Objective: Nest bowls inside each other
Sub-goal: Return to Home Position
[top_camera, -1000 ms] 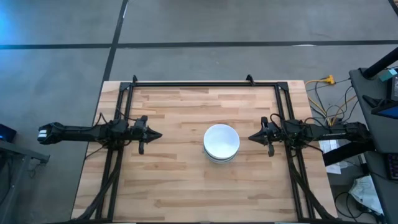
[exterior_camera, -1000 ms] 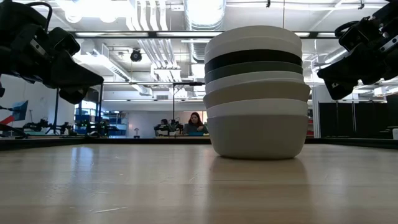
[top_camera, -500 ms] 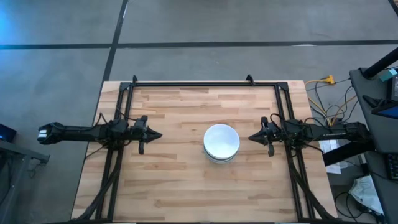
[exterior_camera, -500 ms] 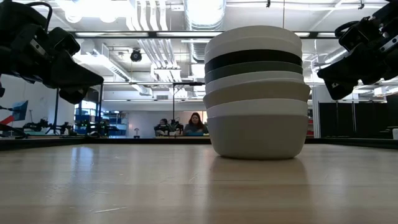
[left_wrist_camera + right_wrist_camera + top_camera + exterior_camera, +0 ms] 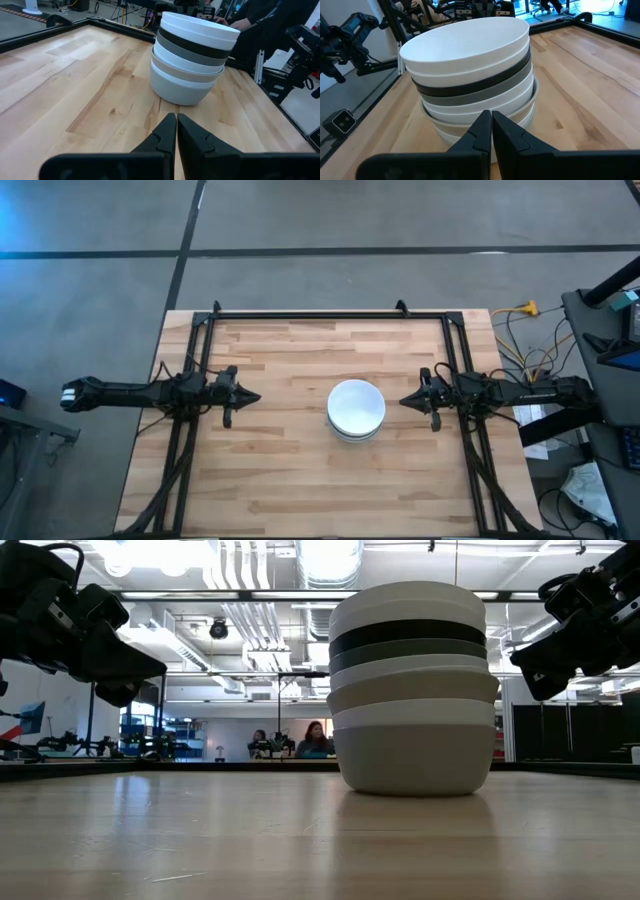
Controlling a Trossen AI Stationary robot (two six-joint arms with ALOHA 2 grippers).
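Bowls (image 5: 412, 690) all nested in one stack, standing upright on the desk (image 5: 280, 480). The stack sits right of desk centre, about midway between the near and far edges. From above only the white top bowl (image 5: 356, 404) shows in full, with a lower rim peeking out under one side, so the nesting is not perfectly centred.

In the low view the order from the top is two white rims, the black bowl (image 5: 405, 635) as a glossy band, then the dark grey bowl (image 5: 405, 652). Under those come more white and pale rims, with a white bowl at the bottom resting on the wood. Exact bowl count cannot be told.

Right gripper (image 5: 403, 402) is just right of the stack, pointing at it, apart from it and raised off the desk. Its fingers (image 5: 480, 130) are pressed together with nothing between them. Left gripper (image 5: 256, 396) is on the left side of the desk, well apart from the stack and also pointing toward it. Its fingers (image 5: 162, 135) are closed on nothing too. Both arms reach in level from the desk's side edges.

A black frame (image 5: 300, 314) runs along the far and side edges. A person (image 5: 315, 738) sits in the room far behind the desk.
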